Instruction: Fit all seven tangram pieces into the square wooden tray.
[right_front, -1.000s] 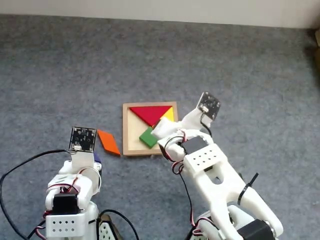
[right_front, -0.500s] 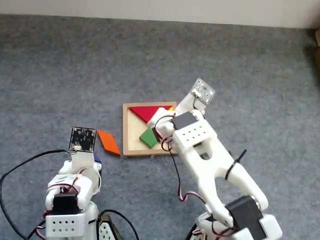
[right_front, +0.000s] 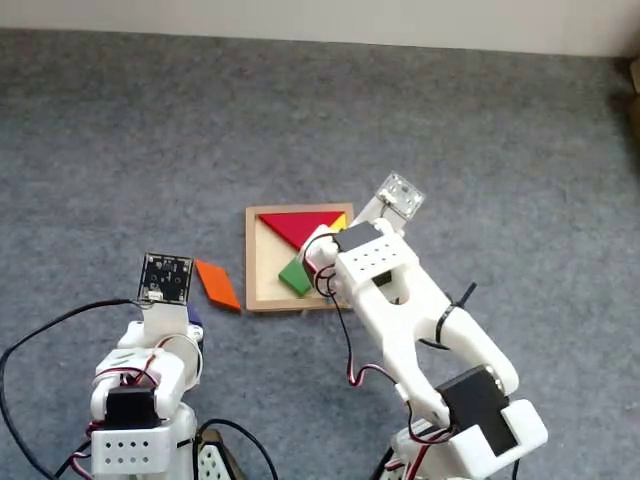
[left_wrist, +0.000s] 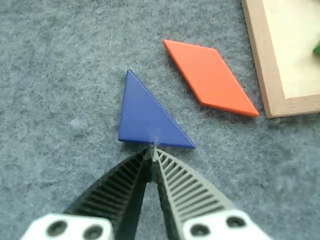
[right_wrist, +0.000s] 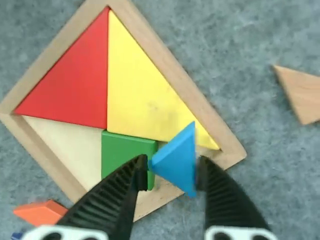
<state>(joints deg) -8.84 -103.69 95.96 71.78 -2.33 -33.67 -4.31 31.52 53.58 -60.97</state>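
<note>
Counter: we're over a grey, fuzzy, carpet-like counter (right_front: 150, 130), and the square tray (right_front: 250, 262) sits at the centre of the frame in the high view.
Tray: pale wood with a raised rim and a smooth, light floor, still bare along the left side in the high view.
Red triangle (right_wrist: 75, 85): large, flat and glossy, seated in the tray, its long edge along the rim.
Yellow triangle (right_wrist: 140, 95): the same big shape, flush against the red one along one straight seam.
Green square (right_wrist: 122, 155): small, and tucked under the point where red and yellow meet.
Right claw (right_wrist: 171, 165): clamped on the light blue triangle (right_wrist: 175, 157), one ribbed black finger on each side. We see that small piece above the tray, just beside the green square and over the yellow triangle's lower edge.
Right arm (right_front: 400, 300): white, rising from the lower right of the frame to the tray's right side.
Left claw (left_wrist: 151, 155): pinched closed with nothing between its fingers, the tips meeting right at a short edge of the dark blue triangle (left_wrist: 145, 117).
Orange parallelogram (right_front: 217, 284): flat on the fuzz, just left of the tray and beside the dark blue triangle, not touching it.
Tan triangle (right_wrist: 300, 95): bare wood colour, lying on the counter apart from the tray.
Left arm (right_front: 140, 400): in the lower left of the frame.
</note>
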